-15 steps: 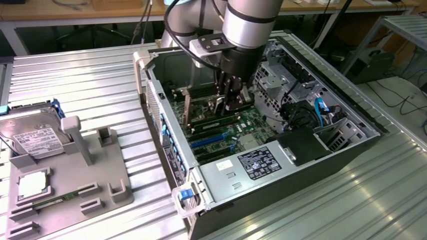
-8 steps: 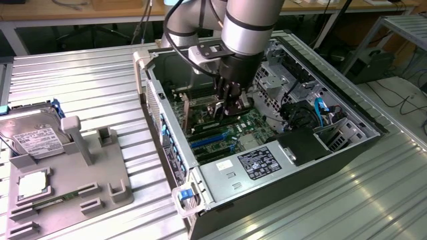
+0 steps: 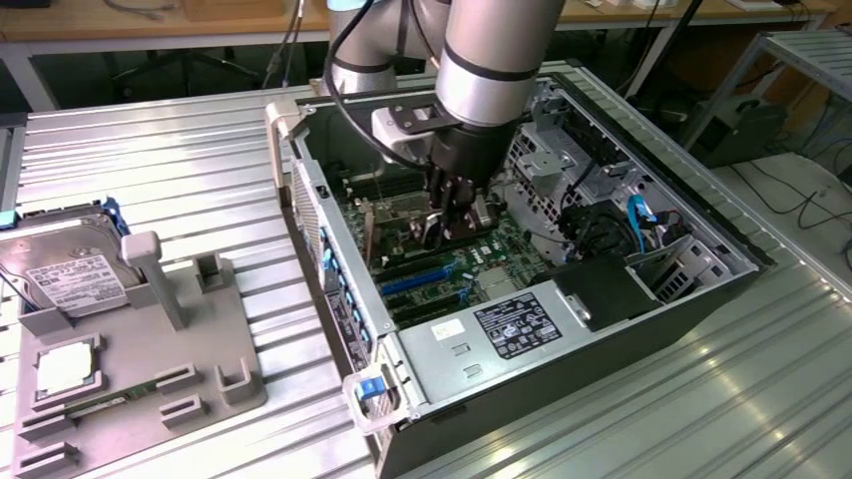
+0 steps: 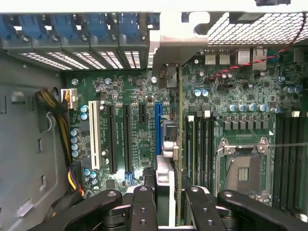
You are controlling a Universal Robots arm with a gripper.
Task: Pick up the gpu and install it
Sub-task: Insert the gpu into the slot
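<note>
Gripper [image 3: 446, 232] lowered inside the open computer case [image 3: 303, 150], with its claw closed partway on the gpu [image 4: 171, 139]. The card stands on edge between the two fingers [image 4: 144, 207] and is seen edge-on in the wrist view. It hangs over the motherboard [image 4: 130, 91], just beside the long blue slot [image 4: 158, 130] and parallel to it, with its bracket end toward the rear slot openings [image 4: 168, 77]. Whether its lower edge already sits in a slot cannot be told. Likely hazards: if the card is offset to one side of the slot, a downward push would land on the slot wall or on nearby board components and not in the contacts. The bracket may catch on the case's rear frame and tip the card. Because the grip is near the middle only, the card may pivot, so one end would seat late or scrape the memory slots [image 4: 202, 144].
</note>
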